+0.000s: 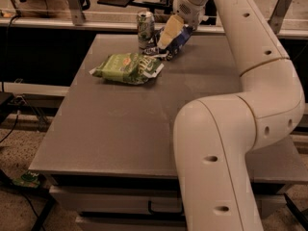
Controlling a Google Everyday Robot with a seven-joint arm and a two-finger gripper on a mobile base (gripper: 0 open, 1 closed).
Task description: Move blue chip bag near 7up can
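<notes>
The tool (169, 32) released the blue bag (178, 43) at the far side of the worktop (120, 124). The bag's long axis slanted, its low end just beside the can (145, 27) and its high end at the tool.

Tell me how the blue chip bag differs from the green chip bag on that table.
The blue chip bag is dark navy; the green chip bag is light green. The blue one sits tilted at the far side of the table, right beside the soda can, with the end effector on it. The green one lies flat, closer in, with nothing on it. Both are crinkled snack bags.
</notes>
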